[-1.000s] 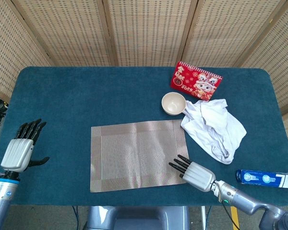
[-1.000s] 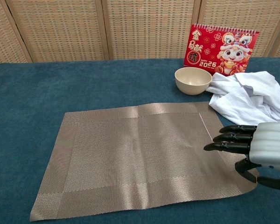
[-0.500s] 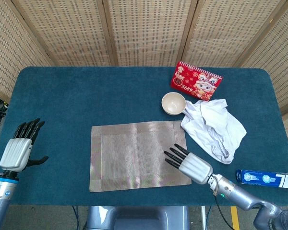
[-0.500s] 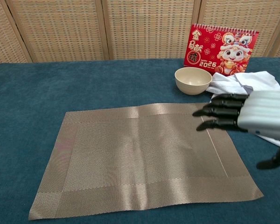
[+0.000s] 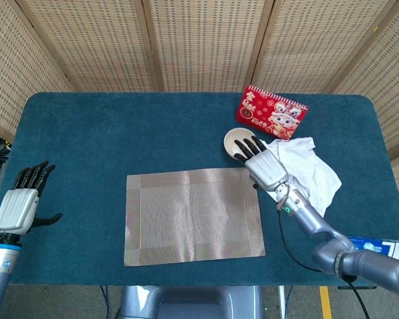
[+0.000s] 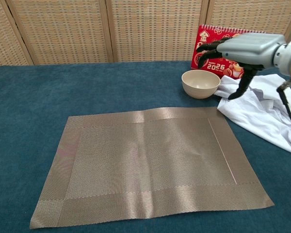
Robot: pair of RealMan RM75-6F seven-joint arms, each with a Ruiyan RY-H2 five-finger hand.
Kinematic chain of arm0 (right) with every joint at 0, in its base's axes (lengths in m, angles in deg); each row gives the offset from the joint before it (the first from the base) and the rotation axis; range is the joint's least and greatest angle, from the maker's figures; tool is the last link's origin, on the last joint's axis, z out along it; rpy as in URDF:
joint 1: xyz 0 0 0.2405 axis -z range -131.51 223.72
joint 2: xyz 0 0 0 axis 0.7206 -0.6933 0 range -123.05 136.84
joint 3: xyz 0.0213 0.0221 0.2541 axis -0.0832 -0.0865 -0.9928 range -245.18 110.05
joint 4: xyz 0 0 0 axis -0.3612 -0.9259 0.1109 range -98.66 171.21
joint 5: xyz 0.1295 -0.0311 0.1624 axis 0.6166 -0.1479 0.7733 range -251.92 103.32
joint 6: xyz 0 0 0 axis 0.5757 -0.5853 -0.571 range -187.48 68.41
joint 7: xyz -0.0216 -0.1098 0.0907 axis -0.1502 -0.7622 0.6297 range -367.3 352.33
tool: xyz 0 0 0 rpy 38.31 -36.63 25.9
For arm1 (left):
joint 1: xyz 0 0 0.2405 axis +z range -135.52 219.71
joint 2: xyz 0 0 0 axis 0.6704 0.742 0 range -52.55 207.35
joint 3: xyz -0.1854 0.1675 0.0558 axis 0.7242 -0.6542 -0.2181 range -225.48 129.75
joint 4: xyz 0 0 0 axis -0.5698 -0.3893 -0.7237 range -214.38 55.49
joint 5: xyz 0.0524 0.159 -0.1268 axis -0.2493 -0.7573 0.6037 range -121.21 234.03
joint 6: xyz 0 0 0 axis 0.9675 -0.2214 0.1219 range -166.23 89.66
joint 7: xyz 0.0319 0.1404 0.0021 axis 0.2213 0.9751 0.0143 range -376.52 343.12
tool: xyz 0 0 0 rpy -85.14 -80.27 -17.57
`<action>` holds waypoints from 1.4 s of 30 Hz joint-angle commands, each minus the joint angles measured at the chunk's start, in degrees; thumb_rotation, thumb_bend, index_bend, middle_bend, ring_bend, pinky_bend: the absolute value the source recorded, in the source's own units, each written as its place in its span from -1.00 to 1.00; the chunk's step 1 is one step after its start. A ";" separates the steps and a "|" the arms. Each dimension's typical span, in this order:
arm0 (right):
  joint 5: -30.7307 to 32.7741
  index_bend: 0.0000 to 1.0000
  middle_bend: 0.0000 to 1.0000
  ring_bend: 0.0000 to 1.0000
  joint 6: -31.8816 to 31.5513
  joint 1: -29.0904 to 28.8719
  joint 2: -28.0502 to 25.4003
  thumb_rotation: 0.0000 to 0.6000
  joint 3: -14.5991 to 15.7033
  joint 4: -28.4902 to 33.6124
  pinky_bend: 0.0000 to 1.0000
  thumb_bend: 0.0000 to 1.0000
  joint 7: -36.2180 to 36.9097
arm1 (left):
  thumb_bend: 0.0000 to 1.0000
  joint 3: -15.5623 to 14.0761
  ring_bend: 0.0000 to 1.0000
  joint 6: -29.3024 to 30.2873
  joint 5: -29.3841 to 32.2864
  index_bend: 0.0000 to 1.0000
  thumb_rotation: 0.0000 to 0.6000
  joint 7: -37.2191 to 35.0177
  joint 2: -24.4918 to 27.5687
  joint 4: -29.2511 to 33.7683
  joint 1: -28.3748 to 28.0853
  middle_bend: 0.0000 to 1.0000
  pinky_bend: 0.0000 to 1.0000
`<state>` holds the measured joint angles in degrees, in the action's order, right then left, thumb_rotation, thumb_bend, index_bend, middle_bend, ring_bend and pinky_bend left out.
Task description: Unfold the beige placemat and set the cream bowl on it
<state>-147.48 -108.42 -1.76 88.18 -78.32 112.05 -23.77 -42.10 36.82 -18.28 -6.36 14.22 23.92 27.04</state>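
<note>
Lying fully unfolded and flat at the near middle of the blue table [image 5: 86, 133], the beige placemat [image 5: 193, 216] is now clear of the right hand [image 5: 263, 163], which has risen from its near right corner to hover over the cream bowl [image 6: 200, 83], fingers spread, holding nothing. Grasping the bowl looks next. A crumpled white cloth [image 6: 262, 109] touches the bowl's right side; a red calendar [image 5: 271, 113] stands just behind. The left hand [image 5: 20, 203] waits open at far left.

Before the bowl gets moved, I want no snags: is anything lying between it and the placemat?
Nothing visible. The bowl sits just beyond the flat placemat, bare table between. The white cloth lies to the right, off that path. The right hand hovers above the bowl.
</note>
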 commanded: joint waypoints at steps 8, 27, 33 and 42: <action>10.26 -0.34 -1.00 -1.00 7.36 -6.67 12.56 1.00 -4.34 -15.67 -1.00 -0.75 -2.19 | -1.00 0.68 -1.00 -1.10 2.31 -1.00 1.00 0.22 -0.38 -1.13 -0.52 -1.00 -1.00; 9.18 0.05 -1.00 -1.00 12.01 -9.30 21.78 1.00 -3.11 -35.97 -1.00 -0.21 3.34 | -1.00 1.02 -1.00 -1.66 4.24 -1.00 1.00 1.39 -1.24 -2.24 -1.01 -1.00 -1.00; 7.34 0.29 -1.00 -1.00 11.74 -9.61 24.15 1.00 -2.90 -41.13 -1.00 0.12 6.94 | -1.00 1.08 -1.00 -1.69 4.62 -1.00 1.00 1.67 -1.45 -2.49 -1.09 -1.00 -1.00; 0.38 0.44 -1.00 -1.00 6.84 -8.60 23.48 1.00 -0.26 -41.60 -1.00 0.18 14.43 | -1.00 0.94 -1.00 -1.87 4.54 -1.00 1.00 1.71 -1.62 -2.52 -1.24 -1.00 -1.00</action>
<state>-145.74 -100.34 -10.74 112.17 -79.40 70.05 -10.47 -41.15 34.94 -13.73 -4.65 12.59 21.39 25.79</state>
